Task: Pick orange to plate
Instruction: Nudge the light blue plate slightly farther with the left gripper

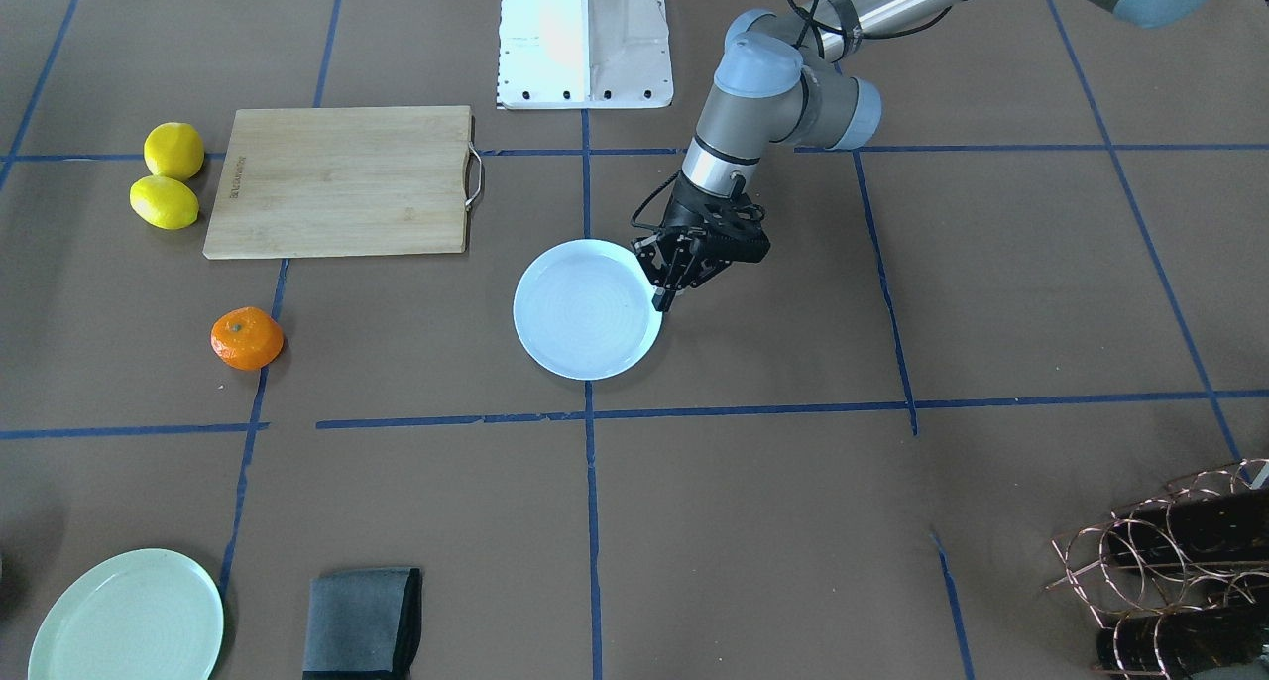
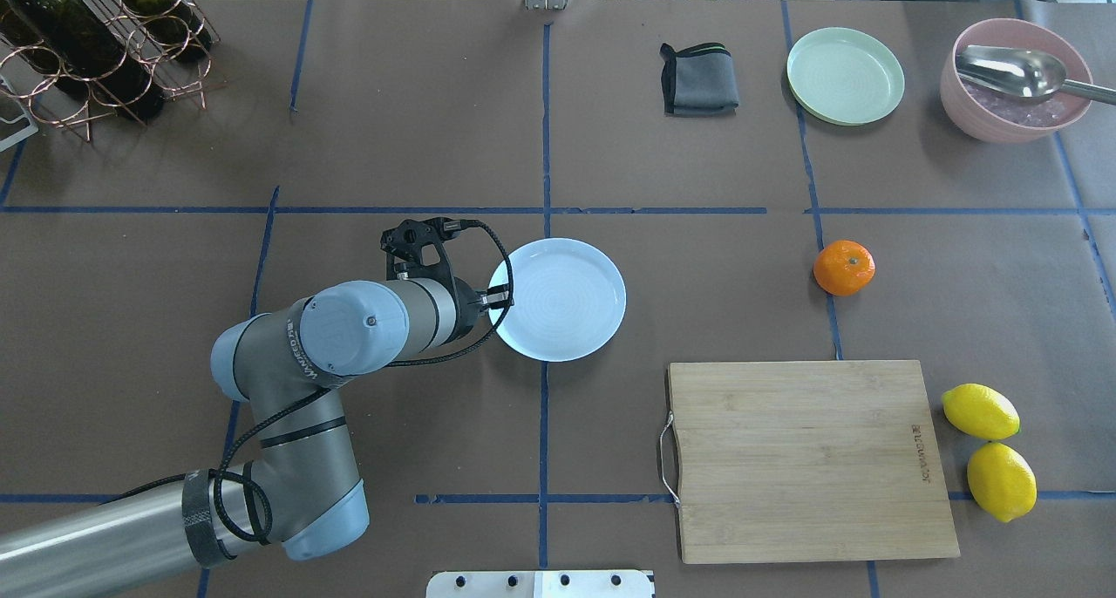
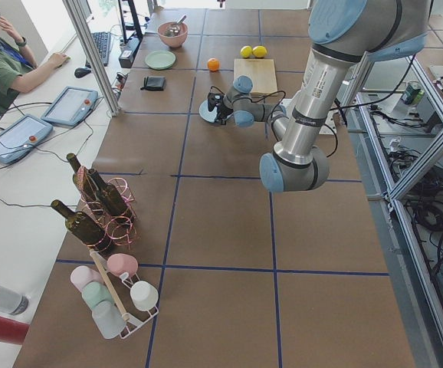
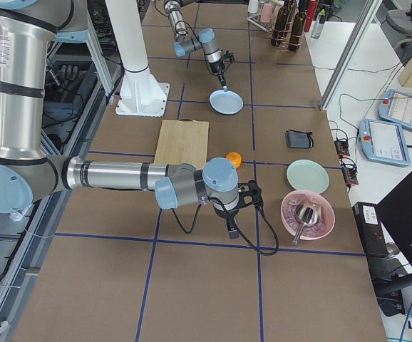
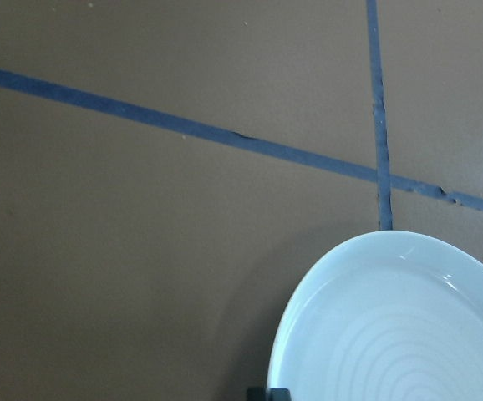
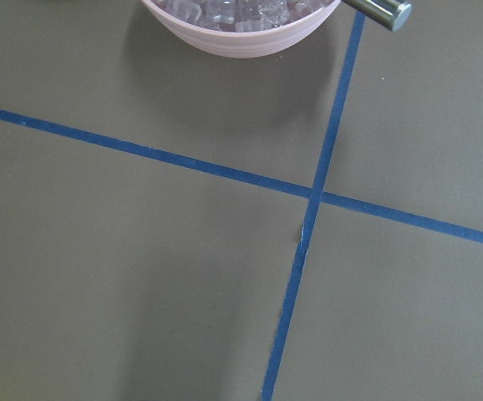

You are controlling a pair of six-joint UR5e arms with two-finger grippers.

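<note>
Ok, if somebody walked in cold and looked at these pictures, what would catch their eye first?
Probably the bright orange, sitting alone on the brown table, well off to the robot's right of the pale plate at the centre. Next, the left gripper, down right at that plate's rim. The two yellow lemons beside the wooden cutting board also stand out.

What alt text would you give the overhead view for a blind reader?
The left gripper pinches the rim of the pale blue plate mid-table. The orange lies apart to its right, above a wooden board and two lemons.
</note>
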